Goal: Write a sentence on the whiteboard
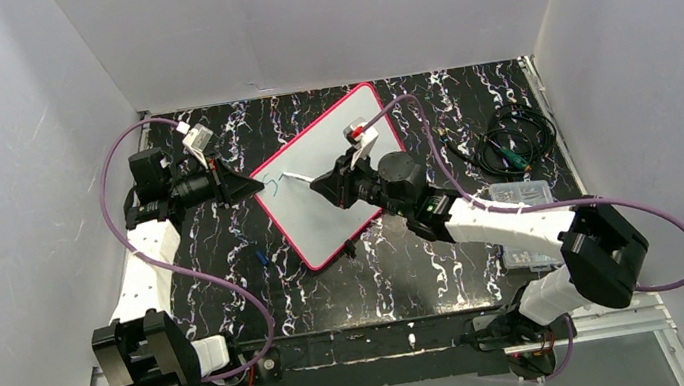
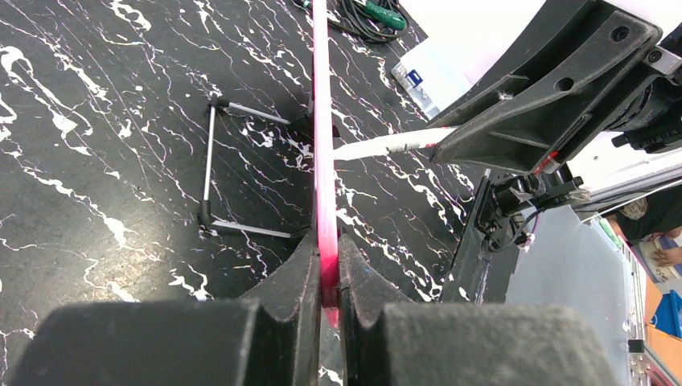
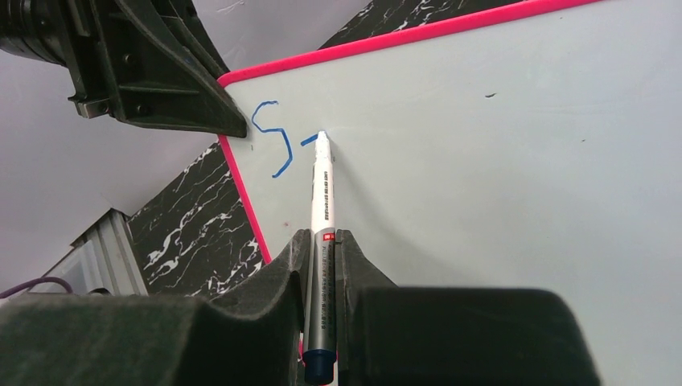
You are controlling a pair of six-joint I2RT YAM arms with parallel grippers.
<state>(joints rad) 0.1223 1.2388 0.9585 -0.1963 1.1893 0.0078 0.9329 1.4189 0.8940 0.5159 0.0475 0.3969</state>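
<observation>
The whiteboard (image 1: 337, 153), white with a pink-red frame, lies askew at the table's middle. My left gripper (image 1: 251, 184) is shut on its left frame edge. In the left wrist view the frame (image 2: 322, 145) runs edge-on into that gripper (image 2: 328, 273). My right gripper (image 1: 325, 183) is shut on a white marker pen (image 3: 322, 193), with the barrel clamped in this gripper (image 3: 322, 249). The pen's tip touches the board (image 3: 499, 161) near its upper left corner. Of the sentence, a blue "S" (image 3: 273, 137) and a short stroke (image 3: 308, 141) at the tip show.
A wire stand (image 2: 211, 161) props the board from behind. A coiled black cable (image 1: 513, 144) lies at the far right, with a clear plastic box (image 1: 521, 198) nearer. A small blue cap (image 1: 262, 258) sits on the black marbled table left of the board's near corner.
</observation>
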